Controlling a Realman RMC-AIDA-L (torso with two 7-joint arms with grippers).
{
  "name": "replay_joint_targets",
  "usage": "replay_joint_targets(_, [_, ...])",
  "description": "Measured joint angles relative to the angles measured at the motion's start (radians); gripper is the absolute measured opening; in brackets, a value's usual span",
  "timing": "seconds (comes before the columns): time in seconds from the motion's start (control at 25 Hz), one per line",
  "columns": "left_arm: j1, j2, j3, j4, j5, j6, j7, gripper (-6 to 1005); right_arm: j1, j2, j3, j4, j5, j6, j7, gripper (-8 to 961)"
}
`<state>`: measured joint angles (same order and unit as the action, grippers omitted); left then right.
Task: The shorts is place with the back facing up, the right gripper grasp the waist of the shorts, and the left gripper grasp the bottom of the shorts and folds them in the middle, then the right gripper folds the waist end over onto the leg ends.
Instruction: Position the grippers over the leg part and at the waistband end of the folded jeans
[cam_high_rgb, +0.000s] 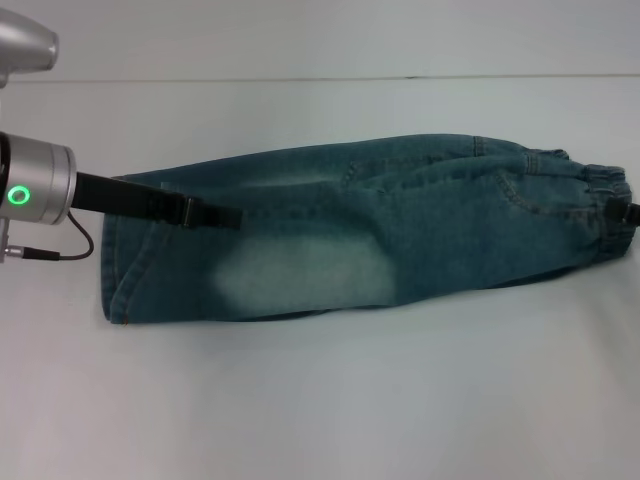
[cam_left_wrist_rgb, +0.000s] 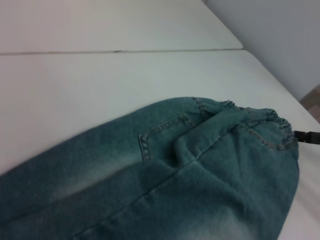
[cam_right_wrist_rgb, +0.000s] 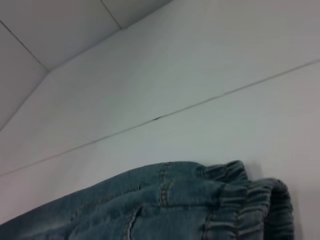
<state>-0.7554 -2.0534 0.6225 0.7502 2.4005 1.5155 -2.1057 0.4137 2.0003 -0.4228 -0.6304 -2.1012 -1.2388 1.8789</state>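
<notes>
The shorts (cam_high_rgb: 380, 240) lie folded lengthwise across the table, a long blue-green denim strip with a faded patch. The waist end (cam_high_rgb: 590, 195), with its ruffled elastic, is on the right, and it also shows along the bottom of the right wrist view (cam_right_wrist_rgb: 240, 200). The leg ends (cam_high_rgb: 115, 270) are on the left. My left gripper (cam_high_rgb: 225, 215) reaches in from the left, its black fingers forming one thin bar pressed shut on the denim near the leg ends. Only the tip of my right gripper (cam_high_rgb: 632, 215) shows, against the waistband at the right edge, and the left wrist view shows that tip (cam_left_wrist_rgb: 307, 136) too.
The white table (cam_high_rgb: 320, 400) has bare surface in front of and behind the shorts. A seam line (cam_high_rgb: 320, 78) crosses the far side. A thin black cable (cam_high_rgb: 60, 250) loops below the left wrist's silver cylinder with its green ring light (cam_high_rgb: 18, 195).
</notes>
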Motion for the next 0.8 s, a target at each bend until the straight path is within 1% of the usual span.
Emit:
replay_joint_targets(0.12, [-0.001, 0.002, -0.001, 0.005, 0.0, 0.015, -0.008, 91, -0.012, 0.002, 0.003, 0.0, 0.0, -0.007, 0.0, 891])
replay_joint_targets(0.2, [-0.001, 0.002, -0.001, 0.006, -0.001, 0.019, -0.01, 288, -0.021, 0.006, 0.003, 0.0, 0.0, -0.01, -0.002, 891])
replay_joint_targets(0.4, [-0.006, 0.002, 0.003, 0.007, -0.002, 0.029, -0.012, 397, -0.03, 0.009, 0.005, 0.019, 0.0, -0.01, -0.023, 890])
replay_joint_targets(0.64, [-0.012, 0.001, 0.006, 0.007, -0.002, 0.034, -0.028, 527, -0.02, 0.01, -0.001, 0.037, 0.0, 0.001, -0.037, 890])
replay_joint_targets(0.8, [-0.012, 0.001, 0.006, 0.007, 0.0, 0.04, -0.029, 664, -0.013, 0.01, -0.001, 0.046, 0.0, 0.012, -0.043, 889])
